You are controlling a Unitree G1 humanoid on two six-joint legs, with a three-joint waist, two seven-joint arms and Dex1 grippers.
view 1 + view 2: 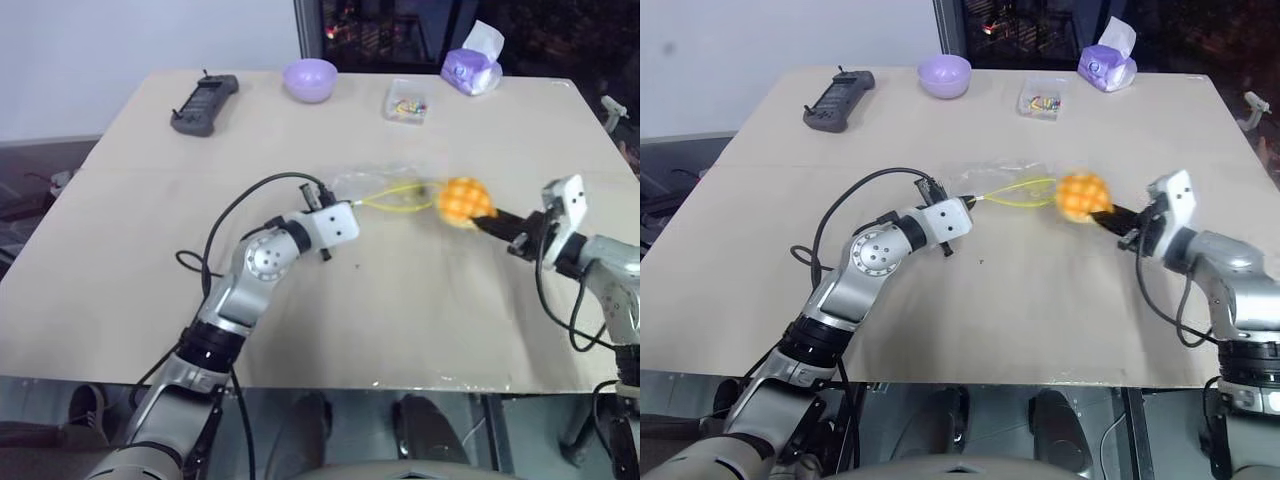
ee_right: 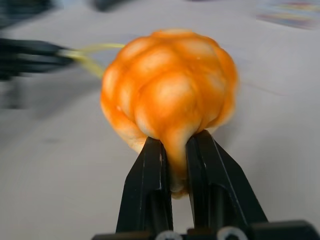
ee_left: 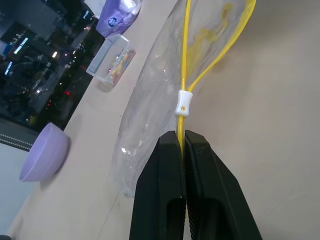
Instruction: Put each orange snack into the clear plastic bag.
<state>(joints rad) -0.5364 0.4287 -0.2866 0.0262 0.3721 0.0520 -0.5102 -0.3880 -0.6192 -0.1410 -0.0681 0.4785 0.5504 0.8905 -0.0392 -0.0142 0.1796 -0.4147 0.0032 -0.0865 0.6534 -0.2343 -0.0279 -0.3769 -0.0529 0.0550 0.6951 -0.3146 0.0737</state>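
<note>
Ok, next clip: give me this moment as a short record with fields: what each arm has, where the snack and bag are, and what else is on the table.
left gripper: fingers shut on the clear plastic bag's yellow zip strip
right gripper: fingers pinching the orange snack
snack position: at the bag's open mouth, not inside yet
clear plastic bag: held up by its strip, mid-table
table: also holds purple bowl, small clear box, black handset, tissue pack
</note>
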